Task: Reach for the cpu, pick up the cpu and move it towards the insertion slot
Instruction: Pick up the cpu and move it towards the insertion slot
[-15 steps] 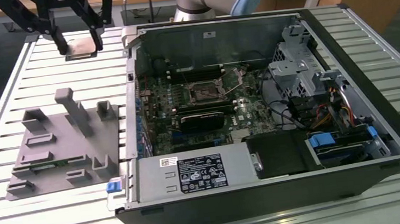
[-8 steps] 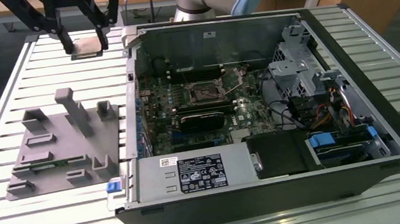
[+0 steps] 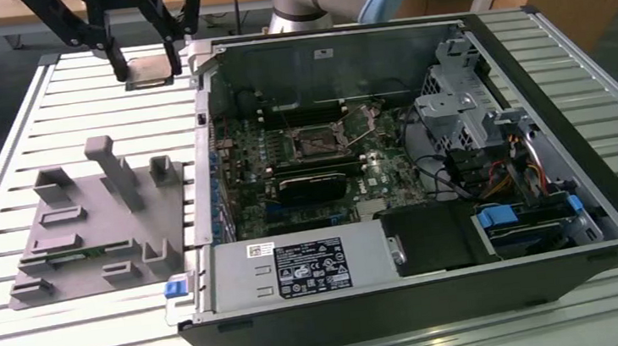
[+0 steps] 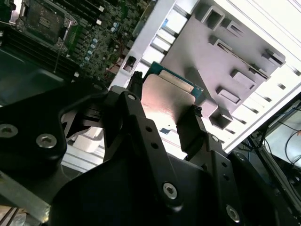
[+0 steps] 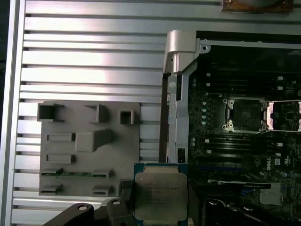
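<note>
Gripper (image 3: pixel 147 68): black, two-fingered, raised above the slatted table at the far corner of the exterior view's left, clenched on the cpu, one finger on each of two opposite edges. Computer case (image 3: pixel 525 59): black tower laid on its side, panel off, taking up the exterior view's right and middle; motherboard (image 3: pixel 284 154) exposed inside, green, crowded with components. Slatted table (image 3: pixel 12 150): pale metal ribs, carrying case and fixture. Fixture plate (image 3: pixel 99 227): grey plastic, with upright blocks and shallow pockets, lying beside the case on the exterior view's left, nearer the camera than the gripper. Insertion slot (image 3: pixel 313 142): square black socket with a silver frame and dark centre, lid apparently folded open, seated in the motherboard, unoccupied. Cpu (image 3: pixel 149 71): flat square chip, silver top and dark teal rim, held roughly level, clear of the table, outside the case wall. Relation governing the transfer: the slot lies from the held chip toward the exterior view's right and nearer the camera, beyond the case's side wall and lower, well apart.
</note>
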Motion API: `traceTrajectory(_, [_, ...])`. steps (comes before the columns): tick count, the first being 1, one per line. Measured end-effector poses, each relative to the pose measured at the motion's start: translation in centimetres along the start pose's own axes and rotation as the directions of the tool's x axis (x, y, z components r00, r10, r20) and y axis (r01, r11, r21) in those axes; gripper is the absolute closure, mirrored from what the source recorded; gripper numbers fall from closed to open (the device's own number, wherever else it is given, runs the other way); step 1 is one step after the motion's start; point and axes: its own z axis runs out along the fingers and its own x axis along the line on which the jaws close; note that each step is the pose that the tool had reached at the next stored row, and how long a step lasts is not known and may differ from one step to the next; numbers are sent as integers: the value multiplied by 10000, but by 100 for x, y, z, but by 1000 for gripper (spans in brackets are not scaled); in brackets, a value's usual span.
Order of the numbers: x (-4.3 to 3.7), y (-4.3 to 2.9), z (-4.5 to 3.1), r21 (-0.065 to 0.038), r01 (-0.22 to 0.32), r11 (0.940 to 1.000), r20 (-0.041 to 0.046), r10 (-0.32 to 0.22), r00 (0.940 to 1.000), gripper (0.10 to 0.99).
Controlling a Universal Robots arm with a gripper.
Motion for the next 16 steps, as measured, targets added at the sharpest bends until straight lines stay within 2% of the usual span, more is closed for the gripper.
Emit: traceTrajectory(16, [-480,84,-2,-1,0,10000,0,0,10000,545])
